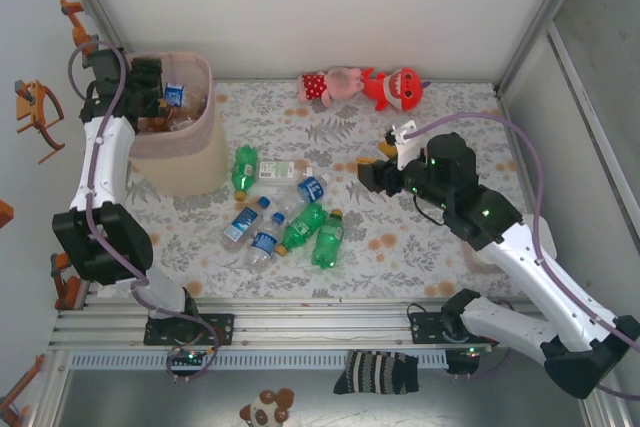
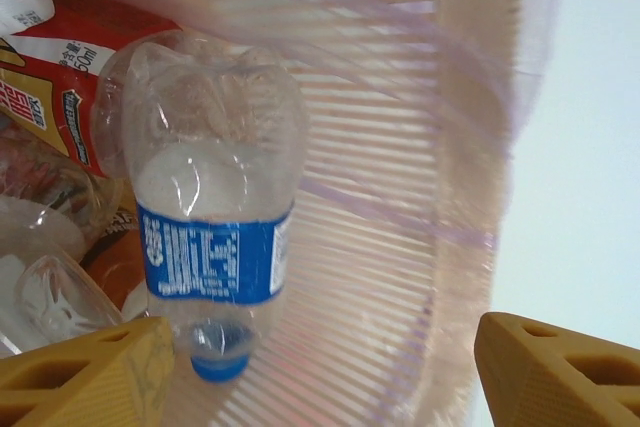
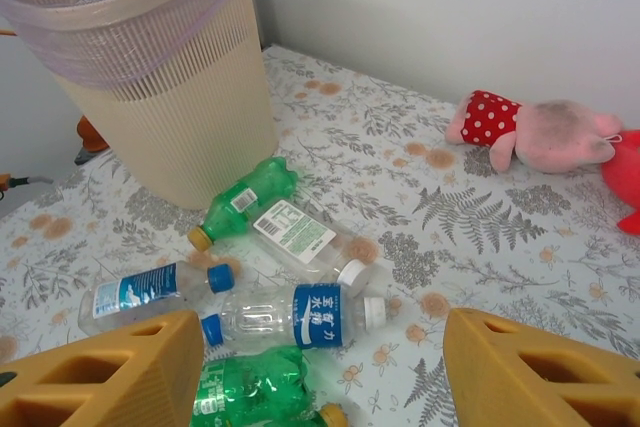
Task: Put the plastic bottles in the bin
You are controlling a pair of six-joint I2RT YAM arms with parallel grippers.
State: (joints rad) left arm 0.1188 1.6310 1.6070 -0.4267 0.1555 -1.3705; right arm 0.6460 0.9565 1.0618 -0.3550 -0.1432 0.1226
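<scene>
Closer, left wrist view reveals blue-labelled bottle (image 2: 215, 247) inside bin (image 2: 400, 197).

A tall pink-and-beige mesh bin (image 1: 190, 159) is stood at the table's (image 1: 230, 269) far-left corner; clear and green plastic bottles (image 1: 303, 225) are strewn beside it.

I read "50ml" on the red-labelled bottle (image 2: 60, 47) at far left. The clear bottle (image 3: 300, 315) lying nearest carries 宝矿力水特 on blue. The blue-labelled bottle (image 2: 215, 262) has print too small to read.

Bottles (image 1: 328, 240) crowd the middle of the table (image 1: 390, 267); its near right holds a white object; the bin (image 1: 185, 162) blocks the far left.
</scene>
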